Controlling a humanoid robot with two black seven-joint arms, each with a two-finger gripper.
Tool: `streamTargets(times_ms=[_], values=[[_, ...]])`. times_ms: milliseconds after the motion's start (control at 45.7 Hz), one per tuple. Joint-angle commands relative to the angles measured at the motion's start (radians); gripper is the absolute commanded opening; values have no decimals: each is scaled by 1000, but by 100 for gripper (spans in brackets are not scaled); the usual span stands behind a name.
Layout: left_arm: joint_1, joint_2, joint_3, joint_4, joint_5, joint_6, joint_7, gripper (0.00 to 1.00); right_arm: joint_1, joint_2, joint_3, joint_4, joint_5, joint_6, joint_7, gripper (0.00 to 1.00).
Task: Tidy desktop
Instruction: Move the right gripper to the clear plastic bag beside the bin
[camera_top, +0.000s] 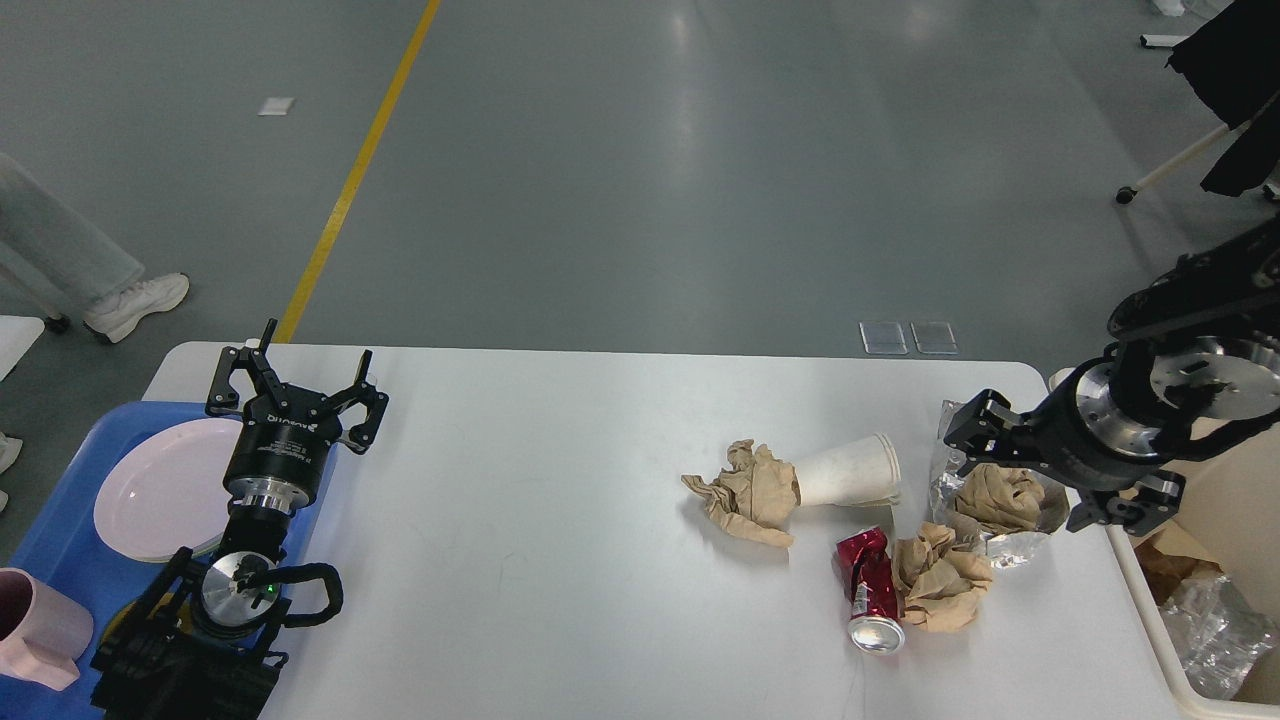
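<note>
The desktop (560, 520) spans the view; litter crowds its right end. My right gripper (1040, 480) hovers spread and empty over the foil (1000, 470) holding a paper wad (1005, 497); a clumsy pinch could spill the wad. Left gripper (297, 392), open and empty, sits over the tray (60, 540) with its plate (160, 490). The bin (1150, 610) holds scraps.

blue tray (60, 520), pink mug (35, 625), bin (1215, 600)

Desktop (560, 480): white, matte (rounded corners); level
</note>
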Motion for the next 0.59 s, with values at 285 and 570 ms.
streamTargets(times_ms=[285,570], values=[[0,0,0,0,0,0,0,96,-506,-93,178,-412,370,-140,-7,98],[0,0,0,0,0,0,0,97,-780,-95,293,-646,368,-169,-22,97]])
